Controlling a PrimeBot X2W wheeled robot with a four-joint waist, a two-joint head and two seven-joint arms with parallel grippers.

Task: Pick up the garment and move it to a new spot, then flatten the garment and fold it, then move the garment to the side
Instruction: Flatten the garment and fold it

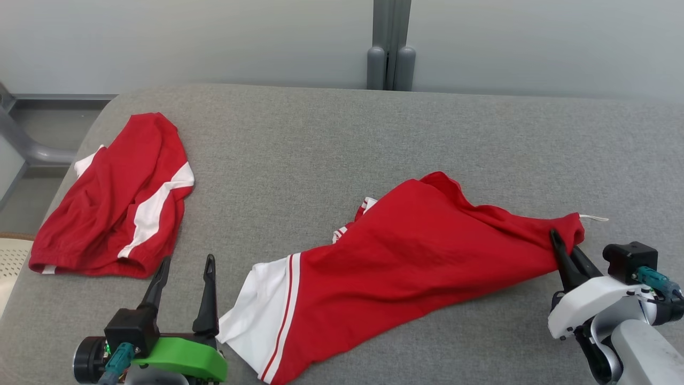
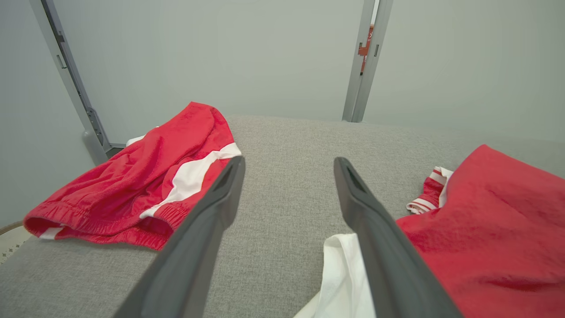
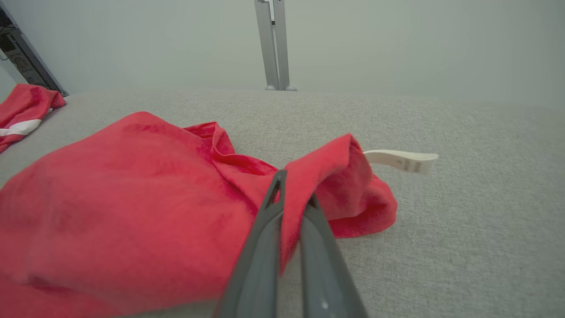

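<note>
The garment (image 1: 417,251), red with a white striped hem, lies crumpled across the middle and right of the grey table (image 1: 320,139). My right gripper (image 1: 556,238) is shut on a fold of its right end, beside a white label (image 1: 593,217). The right wrist view shows red cloth (image 3: 132,198) pinched between the gripper's (image 3: 293,190) fingers, with the label (image 3: 401,161) sticking out to the right. My left gripper (image 1: 187,262) stands open just left of the white hem, holding nothing. In the left wrist view the gripper (image 2: 289,163) frames bare table, and the garment (image 2: 494,229) lies to its right.
A second red and white garment (image 1: 117,198) lies bunched at the table's far left, near the rounded corner. A grey post (image 1: 390,53) stands behind the table against the pale wall. A pale perforated object (image 1: 10,256) sits beyond the left edge.
</note>
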